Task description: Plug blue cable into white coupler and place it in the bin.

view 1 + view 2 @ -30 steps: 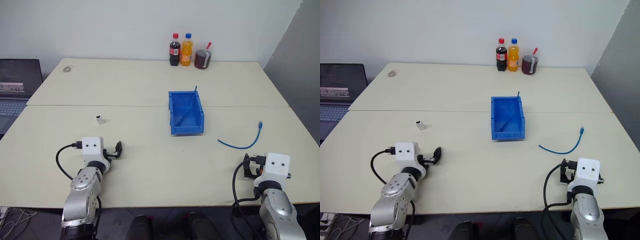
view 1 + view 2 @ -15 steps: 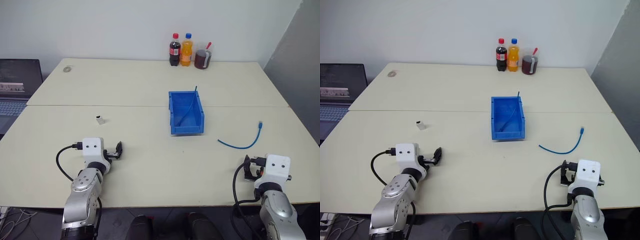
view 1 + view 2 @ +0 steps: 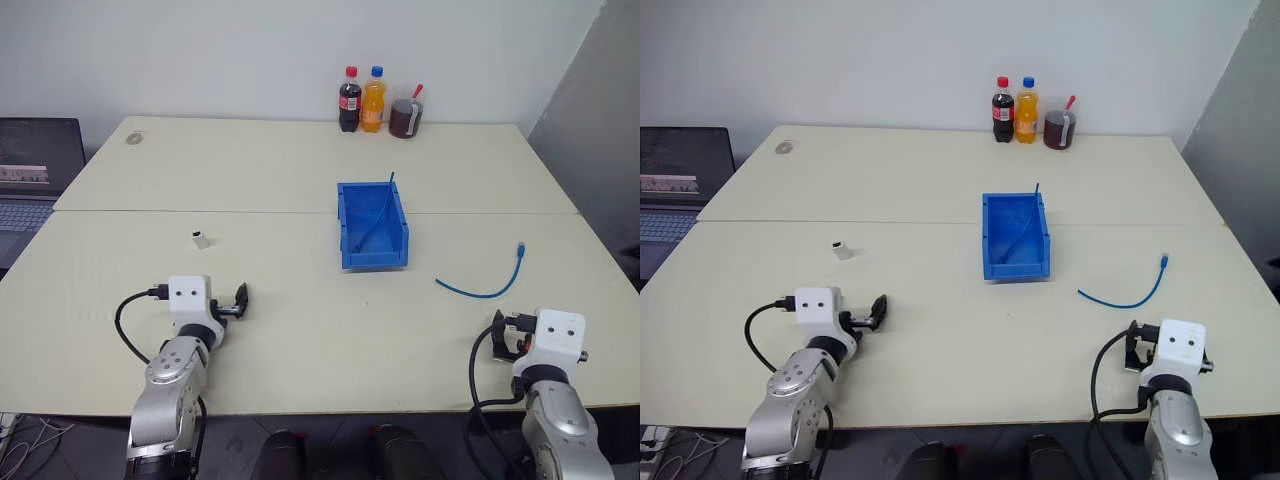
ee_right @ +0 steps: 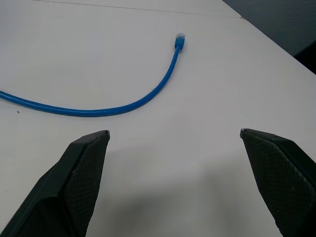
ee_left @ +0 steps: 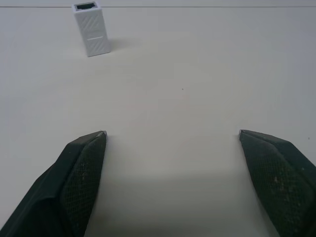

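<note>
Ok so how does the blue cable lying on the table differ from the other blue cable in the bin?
The blue cable lies flat on the table in an open curve, to the right of the bin; the other blue cable sits inside the bin. The table cable rests wholly on the surface, while the bin cable leans up, its end poking above the far rim. The table cable's plug shows at its far tip. Both are thin and bright blue.

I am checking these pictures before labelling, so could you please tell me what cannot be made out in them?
- White coupler: its ports are too small to read in the head views.
- Second cable in the bin: its lower end is hidden by the bin wall.
- Blue cable: its far tail is cut off by the right wrist view's edge.
</note>
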Robot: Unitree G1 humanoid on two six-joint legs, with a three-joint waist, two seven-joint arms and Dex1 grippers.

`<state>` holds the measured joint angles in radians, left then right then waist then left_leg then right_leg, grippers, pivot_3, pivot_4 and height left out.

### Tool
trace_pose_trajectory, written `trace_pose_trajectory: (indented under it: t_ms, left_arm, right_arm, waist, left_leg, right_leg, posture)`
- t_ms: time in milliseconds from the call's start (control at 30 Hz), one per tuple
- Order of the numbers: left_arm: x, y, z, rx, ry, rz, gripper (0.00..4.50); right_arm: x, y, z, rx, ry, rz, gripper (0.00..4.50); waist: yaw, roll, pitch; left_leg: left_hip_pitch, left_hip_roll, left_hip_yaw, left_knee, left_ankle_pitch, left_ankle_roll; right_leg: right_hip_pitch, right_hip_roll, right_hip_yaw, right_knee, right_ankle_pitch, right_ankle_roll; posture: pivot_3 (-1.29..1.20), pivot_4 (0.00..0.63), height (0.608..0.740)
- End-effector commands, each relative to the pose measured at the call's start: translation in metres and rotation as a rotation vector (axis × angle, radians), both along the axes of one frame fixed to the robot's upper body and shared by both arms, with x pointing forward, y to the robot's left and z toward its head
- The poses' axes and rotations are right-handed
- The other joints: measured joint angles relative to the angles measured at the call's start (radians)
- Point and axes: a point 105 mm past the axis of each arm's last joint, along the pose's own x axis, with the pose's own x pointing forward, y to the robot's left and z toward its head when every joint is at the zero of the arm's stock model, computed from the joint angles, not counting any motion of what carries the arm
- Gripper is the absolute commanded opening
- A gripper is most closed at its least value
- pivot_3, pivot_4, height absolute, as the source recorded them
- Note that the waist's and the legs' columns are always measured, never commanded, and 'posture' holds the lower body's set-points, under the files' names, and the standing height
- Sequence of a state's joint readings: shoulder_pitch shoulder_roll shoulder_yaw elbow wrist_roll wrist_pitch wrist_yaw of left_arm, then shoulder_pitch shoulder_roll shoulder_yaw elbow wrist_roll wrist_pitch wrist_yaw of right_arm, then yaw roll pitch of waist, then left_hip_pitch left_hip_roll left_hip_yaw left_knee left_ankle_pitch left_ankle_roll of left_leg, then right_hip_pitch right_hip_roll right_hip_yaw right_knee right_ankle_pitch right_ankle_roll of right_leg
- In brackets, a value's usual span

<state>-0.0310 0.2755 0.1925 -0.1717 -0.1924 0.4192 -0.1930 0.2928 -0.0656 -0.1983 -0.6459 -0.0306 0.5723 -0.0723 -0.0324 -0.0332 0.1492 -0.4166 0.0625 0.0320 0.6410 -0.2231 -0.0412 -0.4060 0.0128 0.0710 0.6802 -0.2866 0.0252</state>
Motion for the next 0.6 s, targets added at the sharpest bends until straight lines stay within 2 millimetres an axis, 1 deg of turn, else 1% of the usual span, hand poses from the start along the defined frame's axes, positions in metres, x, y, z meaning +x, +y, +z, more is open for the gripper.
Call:
trace_pose_trajectory:
  t_ms: [33,67,100,133,200,233,300,367,400,467,533,600]
  left_arm:
    - [0.023,-0.039,0.046,0.014,-0.132,-0.253,4.49]
    - [0.033,-0.057,0.063,0.024,-0.167,-0.366,4.49]
    - [0.038,-0.069,0.074,0.035,-0.188,-0.44,4.49]
    - [0.045,-0.087,0.089,0.044,-0.216,-0.546,4.49]
    - [0.05,-0.11,0.107,0.054,-0.246,-0.676,4.49]
    - [0.051,-0.13,0.119,0.072,-0.266,-0.801,4.49]
    - [0.049,-0.155,0.134,0.098,-0.285,-0.96,4.49]
    - [0.037,-0.194,0.15,0.129,-0.294,-1.243,4.49]
    - [0.031,-0.207,0.155,0.15,-0.296,-1.349,4.49]
    - [0.026,-0.225,0.157,0.179,-0.287,-1.481,4.49]
    - [0.023,-0.235,0.154,0.204,-0.271,-1.573,4.49]
    - [0.023,-0.243,0.15,0.238,-0.27,-1.627,4.49]
  right_arm:
    - [0.003,-0.006,0.025,-0.047,-0.093,-0.024,4.5]
    - [0.006,-0.007,0.03,-0.056,-0.106,-0.027,4.5]
    - [0.008,-0.009,0.033,-0.063,-0.114,-0.03,4.5]
    - [0.011,-0.012,0.037,-0.076,-0.125,-0.037,4.5]
    - [0.015,-0.017,0.043,-0.09,-0.136,-0.046,4.5]
    - [0.019,-0.02,0.046,-0.096,-0.139,-0.046,4.5]
    - [0.024,-0.023,0.049,-0.102,-0.139,-0.043,4.5]
    - [0.035,-0.029,0.048,-0.099,-0.099,-0.016,4.5]
    - [0.04,-0.032,0.046,-0.094,-0.079,-0.005,4.5]
    - [0.049,-0.038,0.045,-0.079,-0.055,0.011,4.5]
    - [0.058,-0.044,0.047,-0.053,-0.049,0.015,4.5]
    - [0.066,-0.049,0.048,-0.023,-0.042,0.015,4.5]
  waist:
    - [0.004,0.0,0.001]
    - [0.005,0.0,0.001]
    - [0.007,0.0,0.001]
    - [0.009,-0.001,0.002]
    - [0.006,-0.001,0.001]
    - [0.005,-0.001,0.001]
    - [0.0,-0.001,0.002]
    - [-0.002,-0.001,0.002]
    - [-0.001,-0.002,0.004]
    - [0.0,0.0,0.005]
    - [-0.002,0.001,0.005]
    - [-0.007,0.002,0.006]
  left_leg:
    - [0.0,0.0,0.0,0.0,0.0,0.0]
    - [0.0,0.0,0.0,0.0,0.0,0.0]
    - [0.0,-0.001,0.001,0.001,0.0,0.0]
    - [-0.001,-0.001,0.001,0.001,0.0,0.0]
    - [-0.002,-0.004,0.002,0.003,0.0,0.0]
    - [-0.002,-0.005,0.002,0.002,0.0,0.0]
    - [-0.002,-0.006,0.002,0.001,-0.001,0.0]
    - [-0.004,-0.006,0.003,0.001,-0.001,0.0]
    - [-0.003,-0.007,0.003,0.001,-0.001,0.0]
    - [-0.005,-0.007,0.003,0.001,-0.001,0.0]
    - [-0.005,-0.007,0.002,0.001,-0.001,0.0]
    - [-0.004,-0.007,0.002,0.0,-0.001,0.0]
  right_leg:
    - [0.0,0.0,0.0,0.0,-0.001,-0.001]
    - [0.0,0.0,-0.001,0.0,-0.001,-0.003]
    - [0.0,0.0,-0.001,0.0,-0.002,-0.003]
    - [0.001,0.0,-0.002,0.0,-0.001,-0.003]
    - [0.001,0.001,-0.003,0.0,0.0,0.0]
    - [0.001,0.001,-0.002,-0.001,0.002,0.003]
    - [0.001,0.0,-0.001,-0.002,0.001,0.004]
    - [-0.001,0.001,0.0,-0.003,0.001,0.004]
    - [0.0,0.001,-0.001,-0.002,0.0,0.003]
    - [-0.002,0.001,-0.003,-0.002,0.0,0.003]
    - [-0.001,0.002,-0.003,-0.002,-0.001,0.003]
    - [-0.001,0.003,-0.001,-0.002,-0.001,0.003]
  posture:
    - [0.0,0.15,0.74]
    - [0.0,0.15,0.74]
    - [0.0,0.15,0.74]
    - [0.0,0.15,0.74]
    - [0.0,0.15,0.74]
    - [0.0,0.15,0.74]
    - [0.0,0.15,0.74]
    - [0.0,0.15,0.74]
    - [0.0,0.15,0.74]
    - [0.0,0.15,0.74]
    - [0.0,0.15,0.74]
    - [0.0,0.15,0.74]
